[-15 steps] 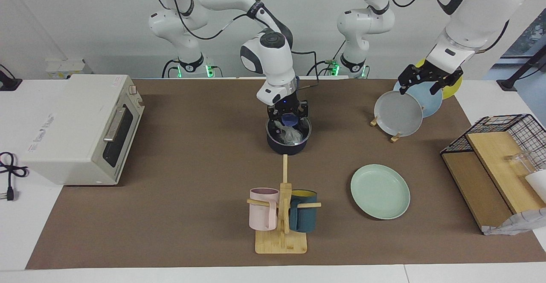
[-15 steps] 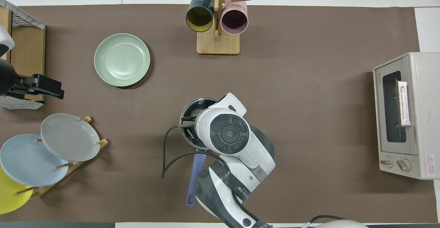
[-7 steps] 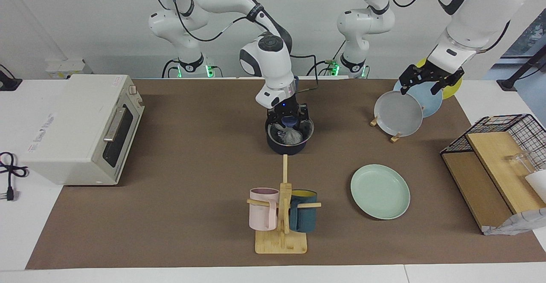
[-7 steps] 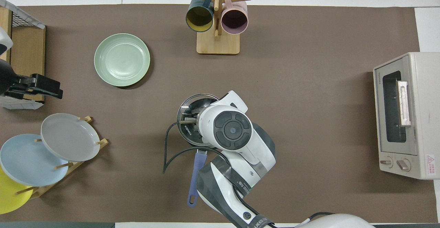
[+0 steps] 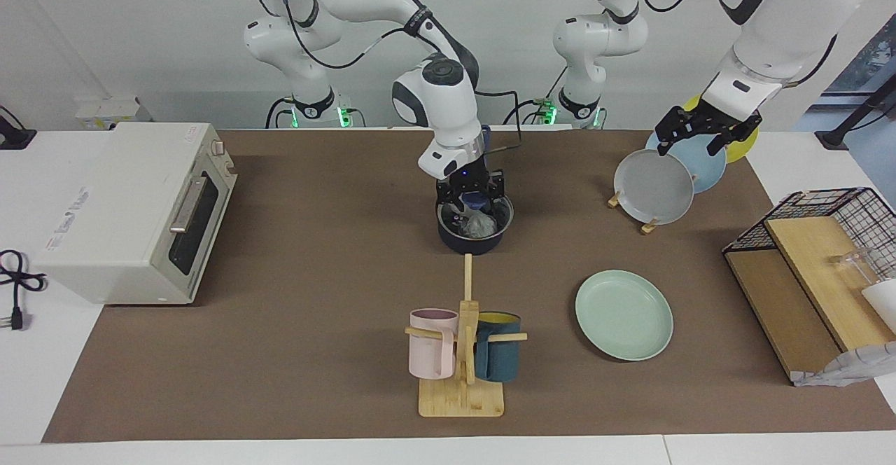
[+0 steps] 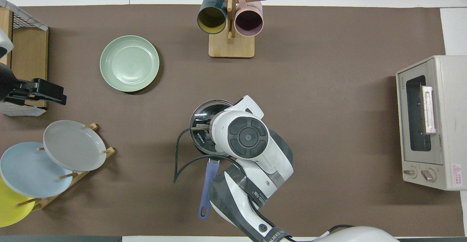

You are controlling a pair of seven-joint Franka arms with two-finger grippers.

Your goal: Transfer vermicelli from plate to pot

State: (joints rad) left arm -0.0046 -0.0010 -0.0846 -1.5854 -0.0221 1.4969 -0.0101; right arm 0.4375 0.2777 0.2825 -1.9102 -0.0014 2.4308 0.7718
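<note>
The vermicelli (image 5: 479, 224) lies as a pale clump inside the dark pot (image 5: 470, 239), near the middle of the table. My right gripper (image 5: 470, 204) hangs just over the pot's mouth, open, a little above the clump. In the overhead view my right wrist covers most of the pot (image 6: 204, 109) and hides the vermicelli; the blue handle (image 6: 207, 187) points toward the robots. The mint-green plate (image 5: 623, 314) is bare and lies farther from the robots, toward the left arm's end; it also shows in the overhead view (image 6: 129, 63). My left gripper (image 5: 693, 144) waits, open, over the plate rack.
A wooden rack with grey (image 5: 654, 186), light-blue and yellow plates stands under the left gripper. A mug tree (image 5: 462, 353) with pink and teal mugs stands farther out than the pot. A toaster oven (image 5: 133, 209) is at the right arm's end, a wire basket (image 5: 819, 241) at the left arm's.
The vermicelli hung from my right gripper into the pot a second ago; now it lies in the pot and the gripper has opened slightly wider. The left arm has not moved.
</note>
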